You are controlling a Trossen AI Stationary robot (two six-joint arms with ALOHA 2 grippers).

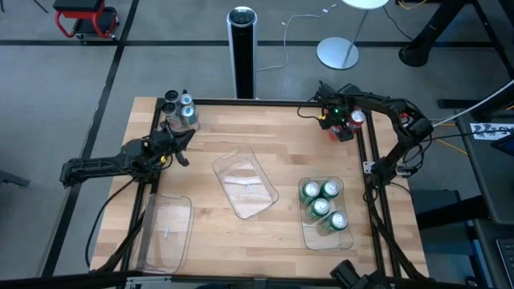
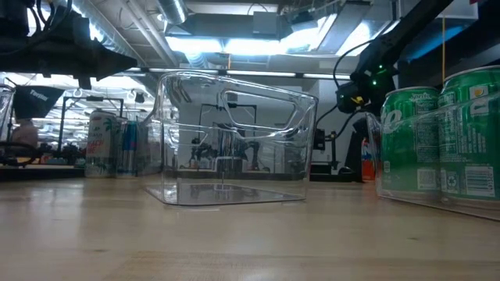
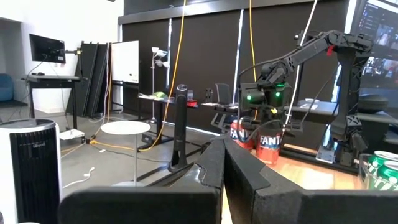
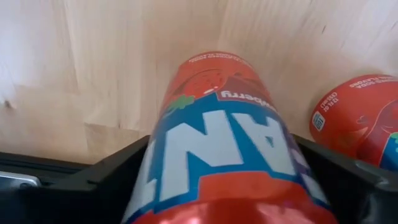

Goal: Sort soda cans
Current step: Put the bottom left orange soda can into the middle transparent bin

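Note:
Two red-and-white soda cans stand at the table's far right corner. My right gripper (image 1: pixel 341 127) points down over one red can (image 4: pixel 224 143), open, with a finger on each side of it. The second red can (image 4: pixel 360 118) stands right beside it. Several green cans (image 1: pixel 324 205) stand upright in a clear tray (image 1: pixel 305 234) at the right. Silver-and-black cans (image 1: pixel 181 111) stand at the far left corner. My left gripper (image 3: pixel 224 171) is shut and holds nothing; it waits level above the table's left side. My right gripper comes from above with a finger (image 4: pixel 118 165) at each side of the red can's wall (image 4: pixel 161 155), around the middle of the can. Whether the fingers touch the wall, I cannot tell. The can stands upright on the table.
An empty clear tray (image 1: pixel 245 183) lies mid-table at a slant. Another clear tray (image 1: pixel 167 233) sits at the near left. A tall black-and-silver cylinder (image 1: pixel 242 48) stands on the floor beyond the far edge. A black frame rail (image 1: pixel 371 160) runs along the table's right side.

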